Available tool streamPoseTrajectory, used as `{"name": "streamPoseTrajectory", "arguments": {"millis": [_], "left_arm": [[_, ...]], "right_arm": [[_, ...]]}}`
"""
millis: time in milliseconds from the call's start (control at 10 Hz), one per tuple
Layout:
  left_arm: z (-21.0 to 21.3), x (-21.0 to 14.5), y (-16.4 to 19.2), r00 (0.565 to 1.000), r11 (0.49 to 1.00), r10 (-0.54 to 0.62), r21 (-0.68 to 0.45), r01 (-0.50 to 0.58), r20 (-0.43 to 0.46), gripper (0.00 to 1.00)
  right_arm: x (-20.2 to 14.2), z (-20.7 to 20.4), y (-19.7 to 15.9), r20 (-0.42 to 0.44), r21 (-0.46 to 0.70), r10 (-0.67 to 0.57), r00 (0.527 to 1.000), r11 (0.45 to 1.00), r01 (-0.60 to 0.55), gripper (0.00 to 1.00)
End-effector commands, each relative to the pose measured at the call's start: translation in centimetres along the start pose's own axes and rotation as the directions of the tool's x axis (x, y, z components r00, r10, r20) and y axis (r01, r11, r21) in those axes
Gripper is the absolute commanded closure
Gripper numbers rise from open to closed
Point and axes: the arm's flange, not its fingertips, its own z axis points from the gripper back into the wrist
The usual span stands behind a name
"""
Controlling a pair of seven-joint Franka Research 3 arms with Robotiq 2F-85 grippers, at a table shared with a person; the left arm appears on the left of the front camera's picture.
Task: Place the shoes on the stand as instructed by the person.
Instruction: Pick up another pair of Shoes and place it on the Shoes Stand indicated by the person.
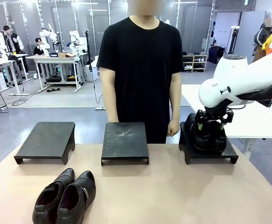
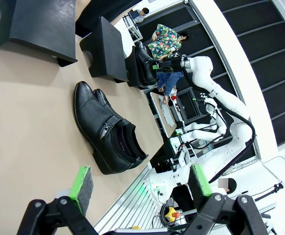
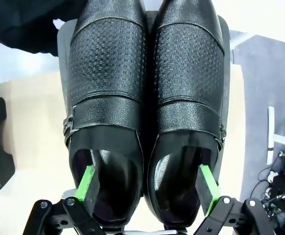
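Observation:
One pair of glossy black shoes (image 1: 209, 138) stands on the right stand (image 1: 229, 156), toes towards the person (image 1: 142, 70). In the right wrist view this pair (image 3: 108, 73) has textured toes and buckle straps. My right gripper (image 1: 211, 127) (image 3: 147, 188) is open right above it, one green pad dipped into each shoe's opening. A second pair of black shoes (image 1: 63, 198) (image 2: 108, 129) lies on the table at the front left. Over the near table edge my left gripper (image 2: 140, 186) hangs open and holds nothing.
Two more black stands, left (image 1: 47, 140) and middle (image 1: 124, 140), are bare. The person stands behind the middle stand with arms hanging down. The tan table (image 1: 173, 196) has free room in the centre and at the front right.

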Motion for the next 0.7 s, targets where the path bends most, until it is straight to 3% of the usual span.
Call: {"name": "streamPoseTrajectory", "arguments": {"millis": [0, 600], "left_arm": [[0.15, 0.01, -0.06, 1.000, 1.000, -0.004, -0.002, 0.004, 0.002, 0.00], [0.15, 0.01, -0.06, 1.000, 1.000, -0.004, -0.002, 0.004, 0.002, 0.00]], "right_arm": [[0.06, -0.12, 0.01, 0.000, 0.000, 0.000, 1.000, 1.000, 0.000, 0.00], [0.00, 0.00, 0.00, 0.000, 0.000, 0.000, 1.000, 1.000, 0.000, 0.00]]}}
